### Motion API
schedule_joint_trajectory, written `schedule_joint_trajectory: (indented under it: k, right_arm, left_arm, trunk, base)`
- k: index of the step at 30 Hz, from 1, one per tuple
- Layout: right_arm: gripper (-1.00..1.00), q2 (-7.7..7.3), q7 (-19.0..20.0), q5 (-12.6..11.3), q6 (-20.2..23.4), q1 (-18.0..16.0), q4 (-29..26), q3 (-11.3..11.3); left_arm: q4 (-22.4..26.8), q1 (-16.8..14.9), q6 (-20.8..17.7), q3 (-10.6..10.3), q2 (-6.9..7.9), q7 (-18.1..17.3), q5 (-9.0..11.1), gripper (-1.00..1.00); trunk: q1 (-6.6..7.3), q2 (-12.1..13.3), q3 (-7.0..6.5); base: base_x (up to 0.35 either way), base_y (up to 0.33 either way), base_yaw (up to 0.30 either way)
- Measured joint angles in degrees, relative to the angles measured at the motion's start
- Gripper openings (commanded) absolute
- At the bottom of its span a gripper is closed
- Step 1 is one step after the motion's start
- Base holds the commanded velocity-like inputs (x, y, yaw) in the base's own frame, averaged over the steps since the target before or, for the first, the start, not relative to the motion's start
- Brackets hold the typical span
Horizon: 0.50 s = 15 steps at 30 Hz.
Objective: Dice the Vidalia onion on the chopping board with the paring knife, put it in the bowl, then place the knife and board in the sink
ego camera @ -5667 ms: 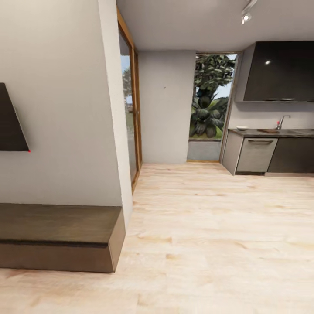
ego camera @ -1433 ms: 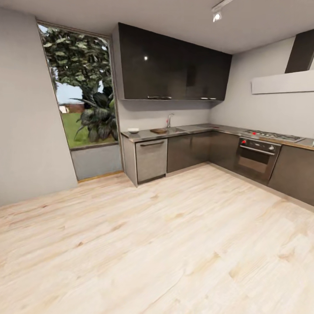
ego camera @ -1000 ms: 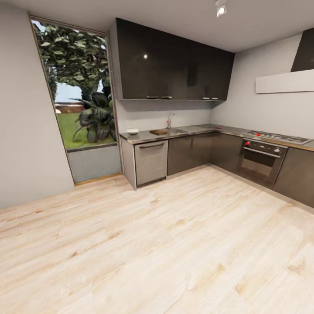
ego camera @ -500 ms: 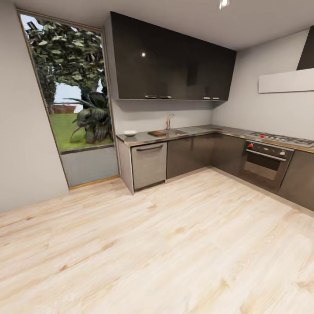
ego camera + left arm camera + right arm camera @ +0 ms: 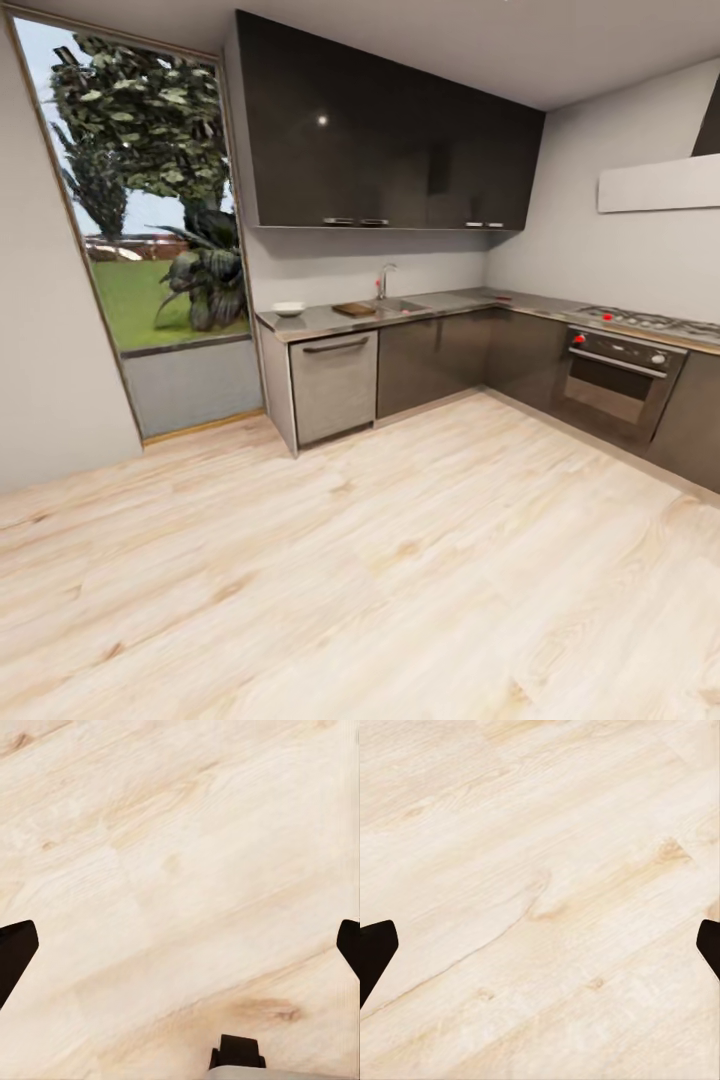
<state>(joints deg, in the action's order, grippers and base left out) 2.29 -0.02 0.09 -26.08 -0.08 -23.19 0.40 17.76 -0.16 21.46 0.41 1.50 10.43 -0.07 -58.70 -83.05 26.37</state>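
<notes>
Across the kitchen, the grey countertop (image 5: 330, 322) runs along the far wall. On it lie the white bowl (image 5: 288, 309) at the left end and the brown chopping board (image 5: 355, 309) beside the sink (image 5: 400, 304) with its chrome tap (image 5: 384, 279). The onion and the paring knife are too small to make out from here. My left gripper (image 5: 180, 945) is open above bare wooden floor, its black fingertips (image 5: 15, 952) at the picture's edges. My right gripper (image 5: 540, 945) is open too, over the floor, holding nothing.
Light wooden floor (image 5: 400, 560) stretches between me and the cabinets. A steel dishwasher front (image 5: 334, 385) sits under the bowl. An oven with one red knob (image 5: 620, 375) and a hob stand at the right. A tall window (image 5: 150, 200) is at the left; black wall cabinets (image 5: 380, 140) hang above.
The camera has rolled nearer to the kitchen and turned: the counter, cabinets and window look larger and have shifted left. The things on the counter have not moved.
</notes>
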Motion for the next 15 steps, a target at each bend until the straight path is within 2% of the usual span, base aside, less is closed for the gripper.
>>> schedule_joint_trajectory:
  k: [15]
  right_arm:
    - [1.00, 0.00, 0.0, 0.0, 0.0, 0.0, 0.0, 0.0]
  left_arm:
    - [0.0, 0.0, 0.0, 0.0, 0.00, 0.0, 0.1, 1.00]
  trunk:
    - [0.00, 0.0, 0.00]
  base:
    - [0.287, -0.074, 0.000]
